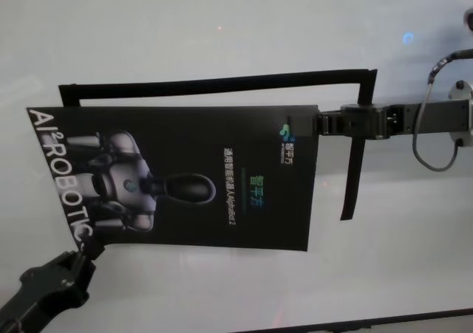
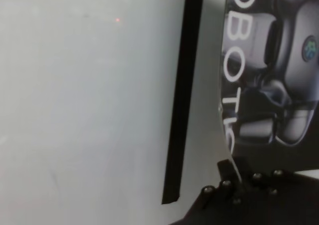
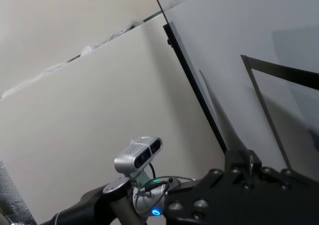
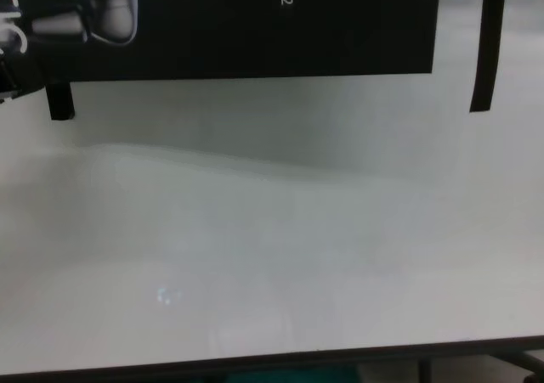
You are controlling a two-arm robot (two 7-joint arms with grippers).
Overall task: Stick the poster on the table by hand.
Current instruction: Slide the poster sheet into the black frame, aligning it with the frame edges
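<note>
The poster [image 1: 222, 148] is a glossy black sheet with white lettering and a grey robot image, spread over the white table [image 1: 222, 296]. My left gripper [image 1: 90, 250] is shut on its near left corner, which also shows in the left wrist view [image 2: 230, 171]. My right gripper [image 1: 320, 121] is shut on its right edge near the far corner and also shows in the right wrist view [image 3: 249, 161]. The poster's near edge [image 4: 255, 26] casts a soft shadow on the table. It seems to hang just above the surface.
Narrow black tape strips frame the spot: a long one along the far side [image 1: 222, 82], one down the right [image 1: 356, 170], one by the left edge [image 2: 182, 95]. The table's dark front edge [image 4: 272, 362] is near. A cable loop [image 1: 432, 137] hangs from the right arm.
</note>
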